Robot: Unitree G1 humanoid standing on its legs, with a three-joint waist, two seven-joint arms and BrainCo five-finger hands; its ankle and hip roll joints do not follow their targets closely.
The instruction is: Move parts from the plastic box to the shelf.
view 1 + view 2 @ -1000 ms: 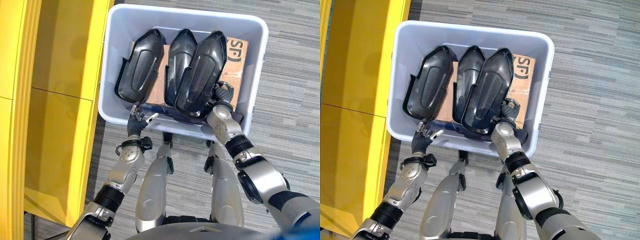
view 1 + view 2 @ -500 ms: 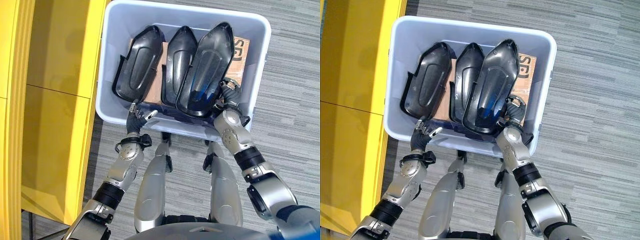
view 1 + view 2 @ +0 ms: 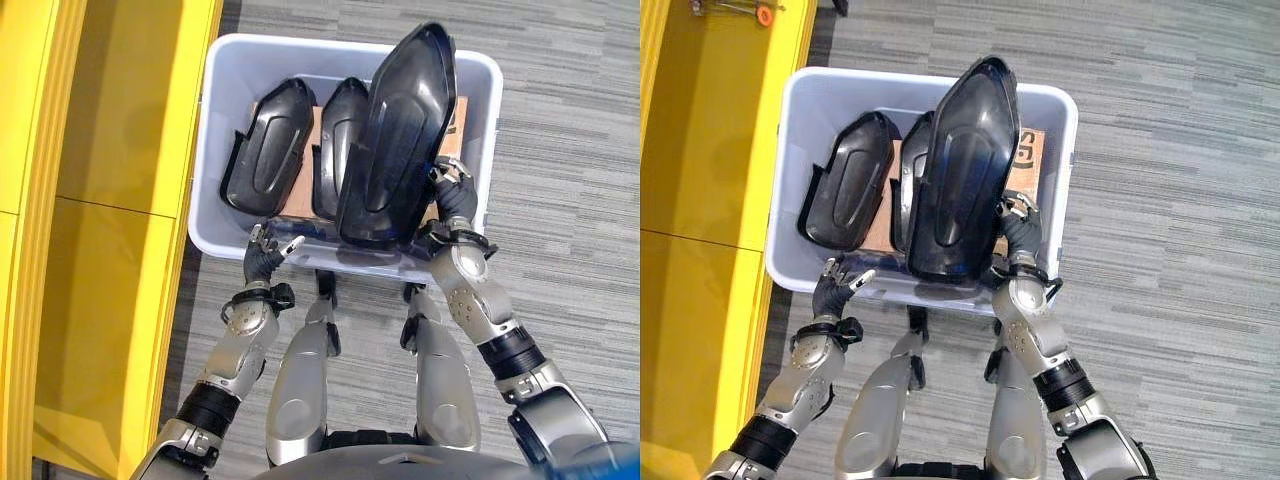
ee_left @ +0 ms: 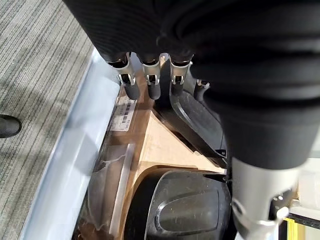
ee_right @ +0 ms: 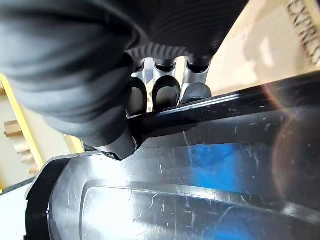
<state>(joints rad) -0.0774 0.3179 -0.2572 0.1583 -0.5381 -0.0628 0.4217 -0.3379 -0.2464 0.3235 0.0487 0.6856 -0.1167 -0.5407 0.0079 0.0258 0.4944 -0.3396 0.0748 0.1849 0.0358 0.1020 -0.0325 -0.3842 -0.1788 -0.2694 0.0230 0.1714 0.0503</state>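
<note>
Over the plastic box (image 3: 215, 110) in my eye views, the black part (image 3: 395, 140) has risen clear of its two neighbours since a moment ago, so the lift-out is underway; its long axis runs away from me, pointed tip far. Right wrist view: my right robot hand (image 5: 165, 92) pinches its rim. Left wrist view: my left robot hand (image 4: 147, 80) hangs relaxed, empty.

Grey striped carpet floor (image 3: 570, 150) (evenly lit), yellow shelf unit (image 3: 110, 200) along the left side

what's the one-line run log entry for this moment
right hand: shut on black part, raised above plastic box | left hand: open, at box's near rim
</note>
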